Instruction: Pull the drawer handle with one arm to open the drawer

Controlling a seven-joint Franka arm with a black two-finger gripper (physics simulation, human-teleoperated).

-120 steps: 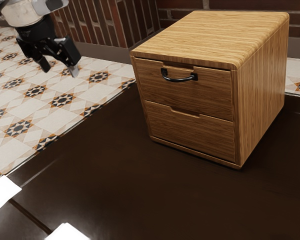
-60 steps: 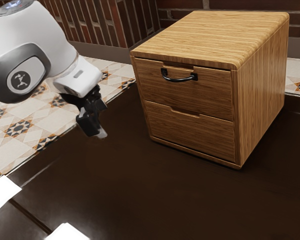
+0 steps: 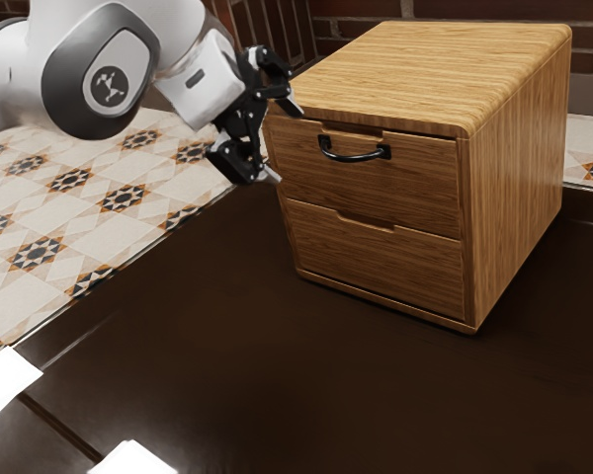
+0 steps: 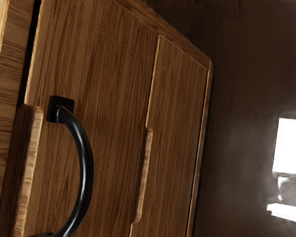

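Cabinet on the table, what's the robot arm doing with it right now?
The arm is going for the top drawer of the wooden cabinet. Its gripper is open and hovers at the front corner of the cabinet on the exterior view's left, just short of the black handle. Nothing is gripped yet, and both drawers look shut. The wrist view looks at the handle from close up.

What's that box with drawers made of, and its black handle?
The drawer box looks like light wood with a smooth, matte finish: streaky grain lines run across it. The handle looks like shiny black metal, or maybe plastic: a pale glint runs along its curve.
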